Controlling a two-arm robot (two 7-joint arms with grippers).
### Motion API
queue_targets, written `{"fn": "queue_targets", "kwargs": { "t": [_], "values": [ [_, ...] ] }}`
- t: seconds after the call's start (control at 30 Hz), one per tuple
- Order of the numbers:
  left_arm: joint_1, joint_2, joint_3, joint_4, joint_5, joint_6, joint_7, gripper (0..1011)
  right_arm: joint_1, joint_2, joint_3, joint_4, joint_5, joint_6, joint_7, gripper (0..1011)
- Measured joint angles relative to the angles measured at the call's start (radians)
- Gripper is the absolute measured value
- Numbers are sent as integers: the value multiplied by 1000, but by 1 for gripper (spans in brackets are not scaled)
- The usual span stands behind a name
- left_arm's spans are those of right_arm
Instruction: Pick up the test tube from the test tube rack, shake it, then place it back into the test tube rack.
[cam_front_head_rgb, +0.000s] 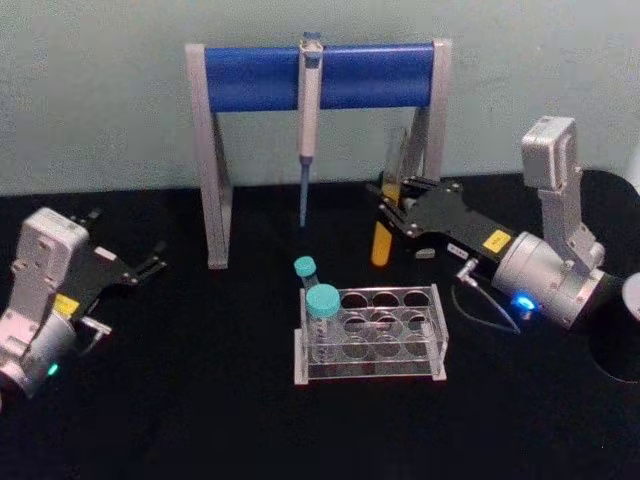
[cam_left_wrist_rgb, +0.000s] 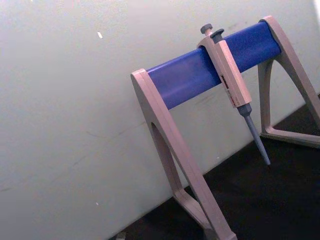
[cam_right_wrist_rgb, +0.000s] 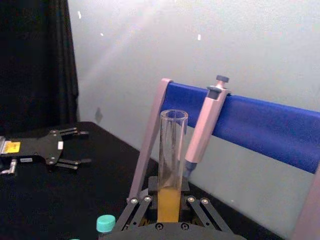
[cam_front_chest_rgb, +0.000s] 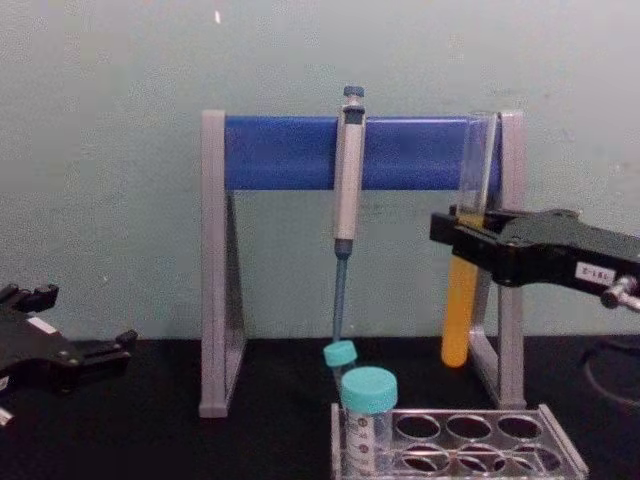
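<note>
Head view: right gripper (cam_front_head_rgb: 390, 205) was raised over the black worktop (cam_front_head_rgb: 200, 400), behind the test tube rack (cam_front_head_rgb: 400, 324), jaws pinching the test tube (cam_front_head_rgb: 381, 246). Left gripper (cam_front_head_rgb: 148, 268) sat far left, jaws spread.
Left wrist view: pipette stand (cam_left_wrist_rgb: 200, 75), with a pipette (cam_left_wrist_rgb: 234, 85) hanging on it.
Right wrist view: tube upright between the jaws, orange liquid low inside.
Chest view: tube's round bottom hung clear behind the rack, by the stand's right leg.

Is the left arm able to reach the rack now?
Probably yes: the left end effector sits open left of the rack, nothing between them; the right end effector holds the tube raised behind it.
</note>
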Motion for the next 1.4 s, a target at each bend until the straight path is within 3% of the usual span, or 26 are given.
{"fn": "queue_targets", "kwargs": {
  "t": [0.23, 0.43, 0.8, 1.03, 1.23, 1.4],
  "values": [
    [0, 0, 0, 0, 0, 0, 0, 1001, 10, -5, -14, 12, 7, -2, 8, 232],
    [0, 0, 0, 0, 0, 0, 0, 1002, -5, 6, -5, -7, 5, -5, -18, 232],
    [0, 0, 0, 0, 0, 0, 0, 1001, -123, 73, 51, -131, 2, 49, -85, 232],
    [0, 0, 0, 0, 0, 0, 0, 1001, -160, 88, 47, -175, 17, 63, -63, 232],
    [0, 0, 0, 0, 0, 0, 0, 1001, -135, 71, 11, -156, 31, 51, -18, 232],
    [0, 0, 0, 0, 0, 0, 0, 1001, -72, 35, -17, -83, 33, 27, 4, 232]
  ]
}}
